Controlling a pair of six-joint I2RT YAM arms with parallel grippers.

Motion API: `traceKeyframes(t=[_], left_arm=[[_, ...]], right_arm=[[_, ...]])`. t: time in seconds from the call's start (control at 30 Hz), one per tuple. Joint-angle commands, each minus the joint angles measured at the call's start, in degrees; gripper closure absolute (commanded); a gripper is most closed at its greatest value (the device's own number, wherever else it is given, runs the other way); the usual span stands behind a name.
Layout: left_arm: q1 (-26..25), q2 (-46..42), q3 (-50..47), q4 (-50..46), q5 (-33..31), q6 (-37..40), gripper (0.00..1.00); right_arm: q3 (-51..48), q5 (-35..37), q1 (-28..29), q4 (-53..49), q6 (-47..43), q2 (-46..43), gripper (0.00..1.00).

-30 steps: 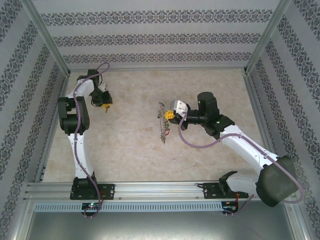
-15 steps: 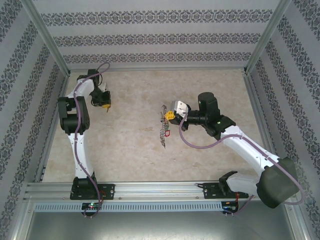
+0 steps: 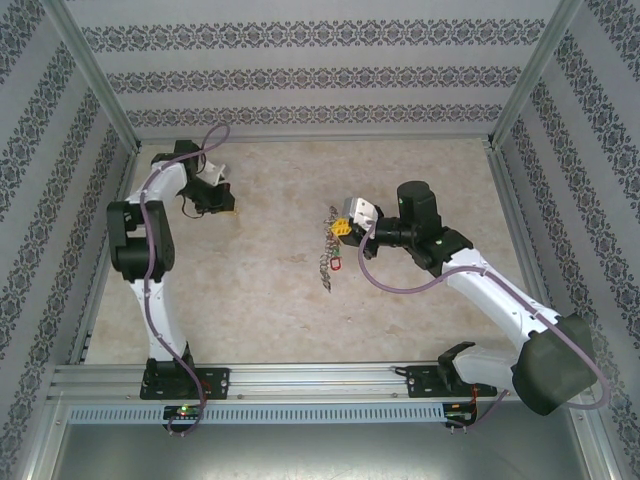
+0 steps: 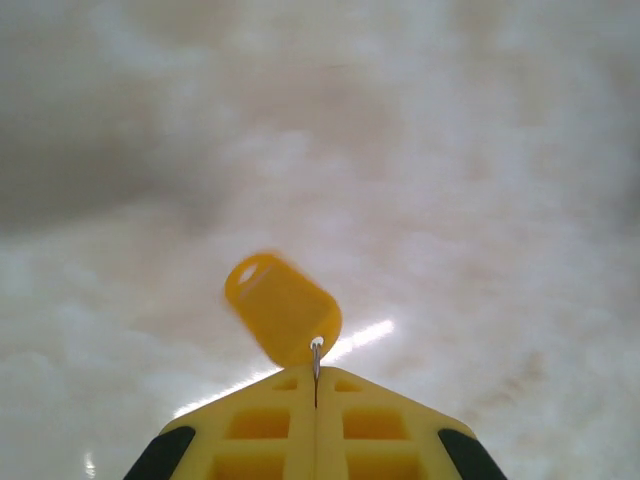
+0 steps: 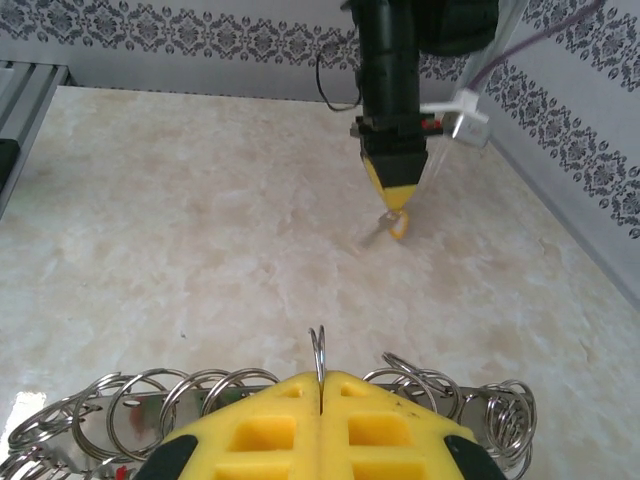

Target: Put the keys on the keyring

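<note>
My left gripper (image 4: 316, 375) is shut on a thin silver piece of a key, and its yellow tag (image 4: 282, 305) dangles past the tips above the table. From above, this gripper (image 3: 222, 205) is at the far left of the table. My right gripper (image 5: 320, 378) is shut on the keyring (image 5: 319, 350), a silver wire loop standing edge-on between the jaws. In the top view the right gripper (image 3: 340, 228) is at mid-table, with a bunch of silver rings and a red tag (image 3: 336, 264) hanging below it. Ahead of the right wrist camera is the left gripper (image 5: 398, 195) with the yellow tag (image 5: 400, 225).
A metal strip (image 5: 200, 395) carrying several small silver rings lies under the right jaws. Patterned walls (image 3: 320, 75) and aluminium posts enclose the marble table (image 3: 260, 280). A rail (image 3: 300, 380) runs along the near edge by the arm bases.
The left jaws have closed on the yellow-tagged key, and that gripper has turned and shifted right. The right gripper has hardly moved, and its hanging bunch has swung.
</note>
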Motion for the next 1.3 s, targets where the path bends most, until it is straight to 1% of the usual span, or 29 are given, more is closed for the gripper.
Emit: traceKeyframes(t=[0.0,0.1,0.17,0.33,0.47,0.63,0.7,0.77,0.9,1.07,1.17,1.27], left_arm=[[-1.9,-8.8,-1.4,4.2,11.2,7.5,1.00],[-6.5,-13.0,-2.9,2.1,11.5,16.1,1.00],[-9.8,-16.2,-6.0,4.7,11.4,18.8,1.00],[-17.2,-23.5,-14.5,18.2,10.5,20.1,1.00],[-21.4,-25.6,-16.3,23.0,11.6,22.7,1.00],[-25.0,-28.0,-19.0,28.5,12.0,23.5,1.00],[-26.0,-28.4,-19.2,28.6,13.2,24.4,1.00],[-26.4,-28.7,-19.6,29.2,13.9,23.6,1.00],[-27.9,-30.6,-22.6,33.0,10.0,23.1,1.00],[-29.9,-33.7,-26.8,40.1,8.9,23.6,1.00],[-30.7,-35.6,-29.3,44.9,7.0,21.7,1.00],[-31.0,-37.1,-30.3,46.3,6.5,20.5,1.00]], right_arm=[[2.4,-0.9,-0.3,1.5,-1.2,0.8,1.00],[3.3,-2.6,-0.1,1.4,-0.5,1.8,1.00],[4.1,-3.9,-0.1,0.6,0.0,2.4,1.00],[4.3,-4.7,0.5,0.5,3.1,2.6,1.00],[4.6,-5.1,1.0,0.5,6.8,3.5,1.00],[4.3,-5.5,1.3,0.6,9.4,4.2,1.00],[3.8,-4.8,1.4,0.7,9.3,3.9,1.00],[3.6,-3.6,1.3,0.7,9.3,3.6,1.00],[4.2,-3.9,0.5,1.1,12.6,4.1,1.00],[4.5,-4.4,0.0,1.9,18.5,4.9,1.00],[4.2,-4.2,-0.6,2.6,21.6,5.0,1.00],[3.5,-3.3,-0.8,3.7,24.0,4.6,1.00]])
